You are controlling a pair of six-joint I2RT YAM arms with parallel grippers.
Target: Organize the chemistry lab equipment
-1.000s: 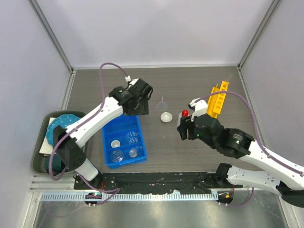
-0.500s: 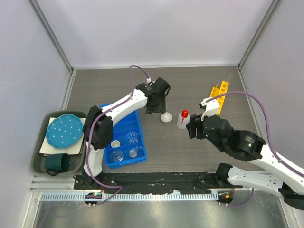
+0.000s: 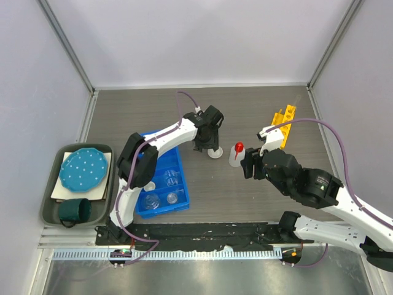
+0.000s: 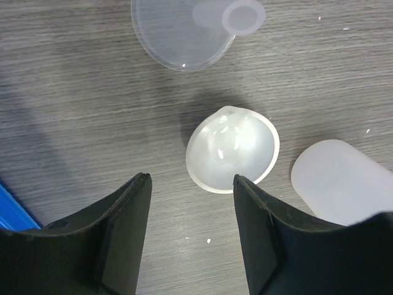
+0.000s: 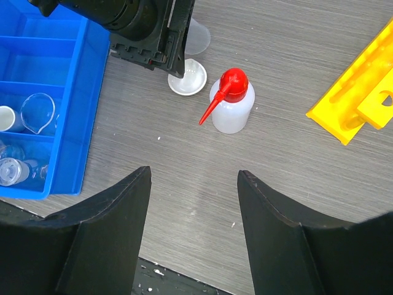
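White dish (image 4: 232, 149) — grey woodgrain table (image 3: 123, 110), pale walls (image 3: 184, 37)

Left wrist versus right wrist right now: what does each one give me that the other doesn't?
Only left wrist: the dish's whole bowl, just ahead of the open left gripper. Only right wrist: the yellow rack, the red cap on the bottle, glassware in the blue tray. Both: dish, bottle, funnel, a tray corner.
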